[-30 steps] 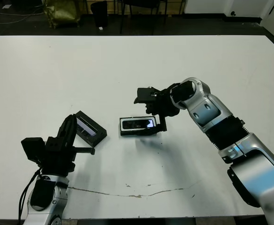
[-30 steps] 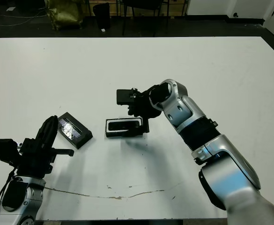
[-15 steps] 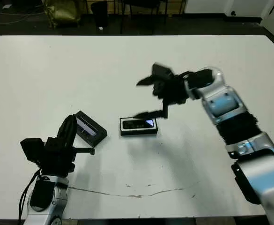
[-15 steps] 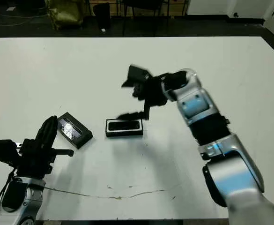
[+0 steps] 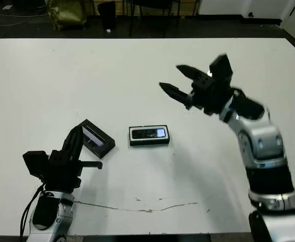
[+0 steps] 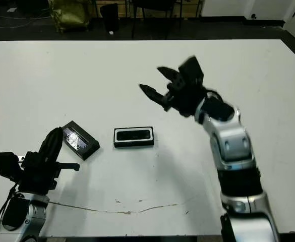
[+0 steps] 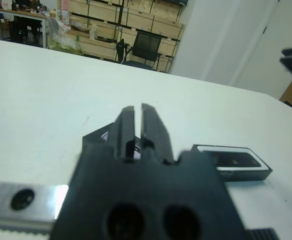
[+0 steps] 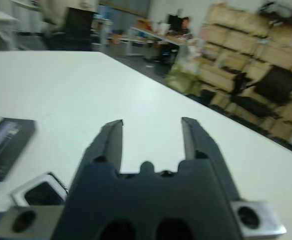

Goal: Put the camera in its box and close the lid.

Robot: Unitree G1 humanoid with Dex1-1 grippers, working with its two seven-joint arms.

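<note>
Hovering above counter (image 5: 137, 75), right claw (image 5: 179, 80) wide open, empty. Camera (image 5: 149, 133) in box (image 5: 149, 141), below and left of it. Left claw (image 5: 75, 139) nearly closed, empty, lid (image 5: 98, 138) just beyond fingertips.

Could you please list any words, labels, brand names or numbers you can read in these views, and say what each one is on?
None can be read.
Slim black bar-shaped camera in the white-lined black tray: bluish screen glow, no legible characters.
Flat black windowed lid: only glare on the window.
Stacked cardboard boxes beyond the table: any markings too blurred.
</note>
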